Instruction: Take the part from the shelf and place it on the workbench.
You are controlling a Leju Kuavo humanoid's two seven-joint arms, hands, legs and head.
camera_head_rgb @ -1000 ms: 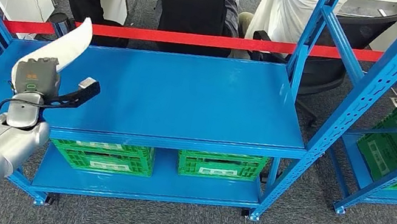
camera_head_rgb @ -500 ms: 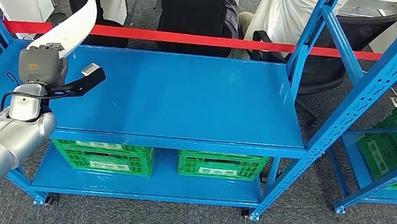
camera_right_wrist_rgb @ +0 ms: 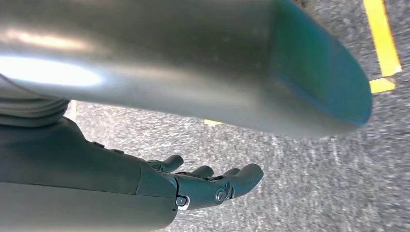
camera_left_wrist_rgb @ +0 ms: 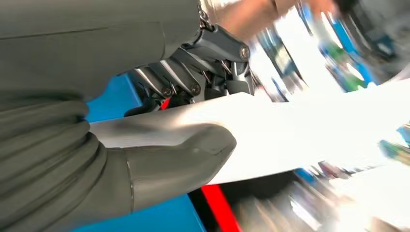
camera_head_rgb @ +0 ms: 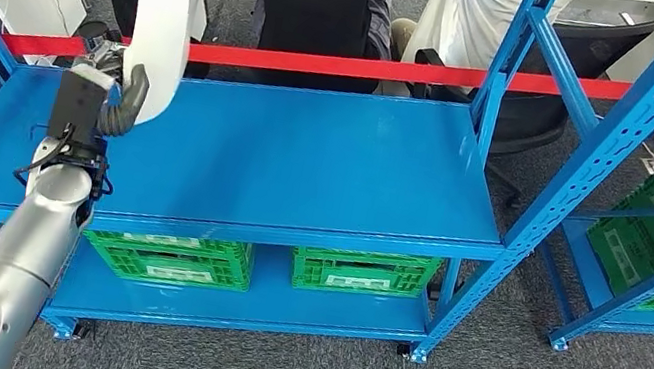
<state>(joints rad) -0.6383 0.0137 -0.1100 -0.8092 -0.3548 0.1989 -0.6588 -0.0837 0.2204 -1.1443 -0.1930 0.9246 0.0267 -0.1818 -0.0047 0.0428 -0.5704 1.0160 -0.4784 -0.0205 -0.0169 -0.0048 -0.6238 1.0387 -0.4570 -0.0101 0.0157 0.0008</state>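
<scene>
At your far left, the left hand (camera_head_rgb: pixel 104 100) grips the white part (camera_head_rgb: pixel 161 8) by its lower end, fingers (camera_left_wrist_rgb: pixel 193 84) and thumb wrapped around it, upright above the blue shelf (camera_head_rgb: pixel 306 166) (its left end). Your right hand (camera_right_wrist_rgb: pixel 208 186) hangs over grey carpet, fingers loosely apart, holding nothing.

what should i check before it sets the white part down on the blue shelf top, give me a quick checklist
1. Grip on the white part: ok, the left hand holds it near its lower end, thumb pressed across it.
2. Part's attitude: not ok for placing, it stands nearly upright, above the hand.
3. Landing spot on the blue shelf top: ok, bare surface beside the hand.
4. Clearance behind: cannot tell, the part's upper end overlaps the red barrier tape and the standing person in the head view.
5. Right hand: ok, holding nothing, hanging over the grey carpet.
</scene>
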